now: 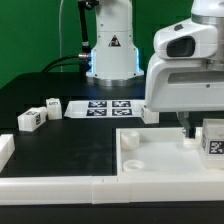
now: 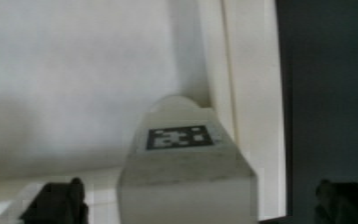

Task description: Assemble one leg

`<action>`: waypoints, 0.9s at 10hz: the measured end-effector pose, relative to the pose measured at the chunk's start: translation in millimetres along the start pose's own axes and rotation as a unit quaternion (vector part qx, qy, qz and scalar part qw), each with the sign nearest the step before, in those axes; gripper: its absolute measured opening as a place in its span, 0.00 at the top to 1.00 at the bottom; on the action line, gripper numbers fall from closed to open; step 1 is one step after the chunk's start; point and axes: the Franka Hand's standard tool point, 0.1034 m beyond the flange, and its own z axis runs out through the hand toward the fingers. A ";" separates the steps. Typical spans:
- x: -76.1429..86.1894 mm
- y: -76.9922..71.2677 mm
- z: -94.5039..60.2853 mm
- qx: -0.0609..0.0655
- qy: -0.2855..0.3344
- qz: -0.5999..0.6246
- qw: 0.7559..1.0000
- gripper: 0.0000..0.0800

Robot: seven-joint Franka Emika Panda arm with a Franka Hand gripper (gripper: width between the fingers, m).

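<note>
A leg point(image 2: 179, 150), a white chunky block with a square marker on its face, stands on the large white panel point(image 2: 69, 90) near the panel's rim. In the wrist view it sits between my two dark fingertips point(image 2: 51, 202), with a gap on each side. My gripper point(image 2: 197, 205) is open and not touching it. In the exterior view the same leg point(image 1: 213, 138) stands at the exterior view's right on the panel point(image 1: 150, 158), with my gripper point(image 1: 200, 126) low over it. Part of the leg is cut off by the picture's edge.
Two more legs point(image 1: 30, 119) point(image 1: 51, 107) lie on the black table at the exterior view's left. The marker board point(image 1: 108, 107) lies behind the panel. White border bars point(image 1: 60, 186) run along the front. The arm's base point(image 1: 110, 50) stands at the back.
</note>
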 end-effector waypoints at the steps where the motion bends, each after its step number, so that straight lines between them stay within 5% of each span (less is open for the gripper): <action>1: 0.0 0.1 0.0 0.000 0.000 0.000 1.000 0.23; 2: 0.0 0.1 0.0 0.000 0.000 0.000 1.000 0.46; 3: 0.0 0.2 0.1 0.000 0.000 0.000 1.000 0.46; 4: 0.0 1.7 0.4 -0.001 0.000 0.012 1.000 0.64; 7: 0.3 1.5 -0.6 -0.001 0.001 0.111 0.994 0.64; 9: 0.5 1.4 -0.9 0.000 0.001 0.259 0.966 0.64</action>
